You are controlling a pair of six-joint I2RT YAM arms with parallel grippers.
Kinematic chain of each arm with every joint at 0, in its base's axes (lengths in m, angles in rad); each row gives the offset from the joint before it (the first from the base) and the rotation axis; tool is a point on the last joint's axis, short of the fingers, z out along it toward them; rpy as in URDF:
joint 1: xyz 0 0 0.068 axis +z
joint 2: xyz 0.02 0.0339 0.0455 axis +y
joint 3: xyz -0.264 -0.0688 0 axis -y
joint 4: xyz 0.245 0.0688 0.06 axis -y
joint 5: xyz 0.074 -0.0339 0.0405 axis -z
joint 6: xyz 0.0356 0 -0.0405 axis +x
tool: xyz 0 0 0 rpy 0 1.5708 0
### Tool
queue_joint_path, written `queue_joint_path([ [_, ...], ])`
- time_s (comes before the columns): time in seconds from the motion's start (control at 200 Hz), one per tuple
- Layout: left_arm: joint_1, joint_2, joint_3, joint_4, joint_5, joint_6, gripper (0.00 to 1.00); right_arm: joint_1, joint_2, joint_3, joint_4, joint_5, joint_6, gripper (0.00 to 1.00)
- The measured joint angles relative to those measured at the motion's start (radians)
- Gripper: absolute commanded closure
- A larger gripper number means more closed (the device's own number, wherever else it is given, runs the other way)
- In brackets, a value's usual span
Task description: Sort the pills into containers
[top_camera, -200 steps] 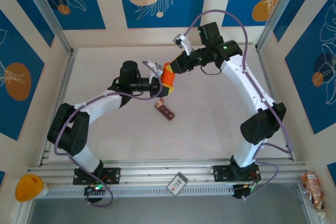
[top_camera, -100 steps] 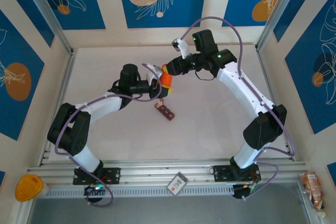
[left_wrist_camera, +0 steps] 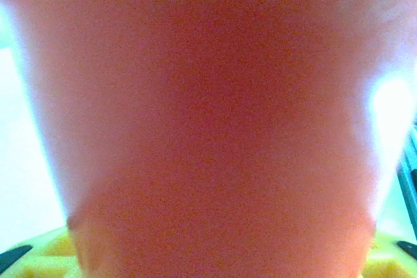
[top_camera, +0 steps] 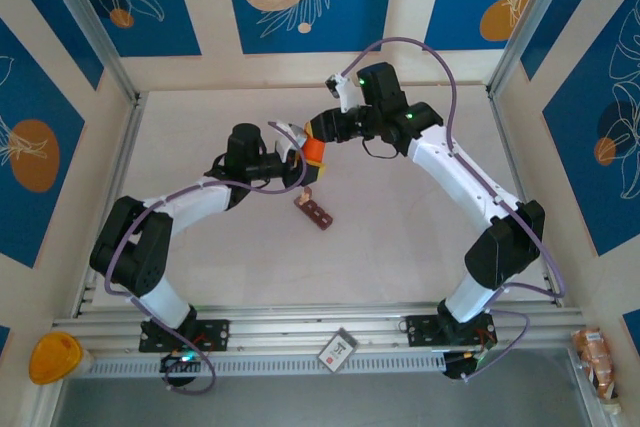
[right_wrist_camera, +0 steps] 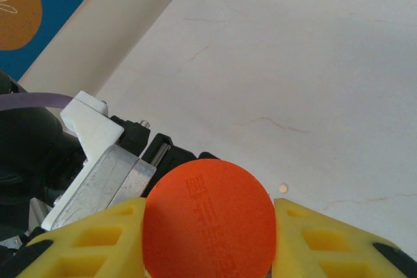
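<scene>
The left claw (top_camera: pixel 303 161) gripped the bright orange cylindrical plastic bottle (left_wrist_camera: pixel 208 122) by its body, and the right claw (top_camera: pixel 324 130) was clamped on its round orange cap (right_wrist_camera: pixel 207 219). The dark reddish-brown strip of four joined square compartments (top_camera: pixel 314 212) lay on the pale table (top_camera: pixel 400 237) nearby. If the cap came free abruptly, pills could scatter past the strip; one small pale pill (right_wrist_camera: pixel 282 188) already lay loose. The cap's raised lettering was unreadable

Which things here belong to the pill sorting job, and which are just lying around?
Job: orange bottle, containers, small pale pill.
Lying about: yellow cup, small card, snack packet.
</scene>
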Motion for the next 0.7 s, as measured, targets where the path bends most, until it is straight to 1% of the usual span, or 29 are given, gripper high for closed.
queue_joint_path([
  [0.08, 0.000, 0.000, 0.000, 0.017, -0.001, 0.000, 1.00, -0.004, 0.000, 0.014, -0.011, -0.004, 0.007, 0.59],
  [0.135, 0.000, 0.000, -0.002, 0.034, 0.002, 0.000, 1.00, -0.011, 0.002, 0.025, -0.018, -0.008, 0.013, 0.56],
  [0.16, 0.000, -0.002, -0.002, 0.040, 0.002, 0.000, 1.00, -0.016, 0.002, 0.029, -0.019, -0.015, 0.018, 0.53],
  [0.205, 0.000, -0.003, -0.002, 0.048, 0.001, 0.001, 1.00, -0.022, 0.004, 0.037, -0.029, -0.027, 0.026, 0.44],
  [0.26, -0.001, -0.005, -0.002, 0.059, 0.001, 0.001, 1.00, -0.031, 0.005, 0.045, -0.041, -0.043, 0.029, 0.36],
  [0.36, -0.001, -0.009, -0.002, 0.080, 0.002, 0.001, 1.00, -0.056, 0.005, 0.055, -0.056, -0.074, 0.040, 0.26],
  [0.47, -0.001, -0.013, -0.002, 0.094, 0.004, 0.001, 1.00, -0.093, 0.001, 0.055, -0.068, -0.113, 0.045, 0.22],
  [0.58, -0.001, -0.013, -0.002, 0.095, 0.017, 0.003, 1.00, -0.151, -0.020, 0.051, -0.069, -0.151, 0.040, 0.22],
  [0.7, -0.001, -0.015, 0.001, 0.085, 0.043, 0.008, 1.00, -0.209, -0.078, 0.016, -0.050, -0.210, 0.007, 0.22],
])
